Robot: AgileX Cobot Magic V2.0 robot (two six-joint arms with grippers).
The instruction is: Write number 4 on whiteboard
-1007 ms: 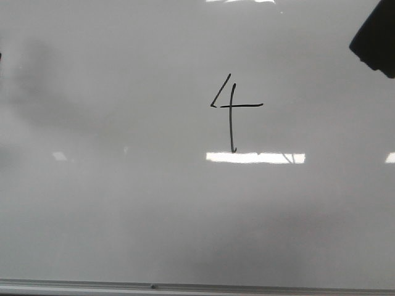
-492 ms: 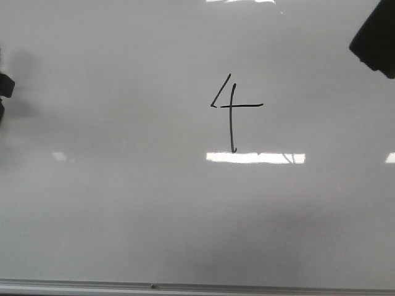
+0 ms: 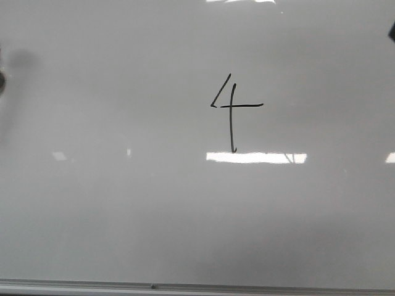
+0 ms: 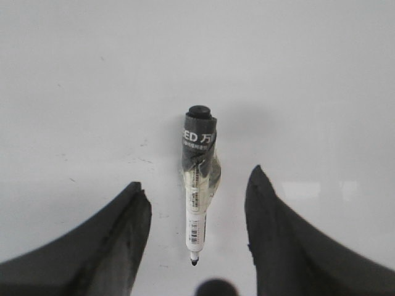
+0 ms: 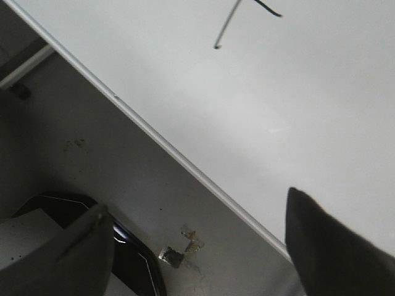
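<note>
Showing the number 4 [image 3: 231, 111] finished at upper centre of the whiteboard [image 3: 123, 216]; left gripper [image 4: 197, 246] released, marker [image 4: 199, 185] lying free; right gripper [image 5: 203, 246] spread, empty.

Front view close on whiteboard [image 3: 123, 216]; both wrist views share it

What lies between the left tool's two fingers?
A marker lies on the whiteboard between the open fingers, touching neither; the left wrist view shows it.
</note>
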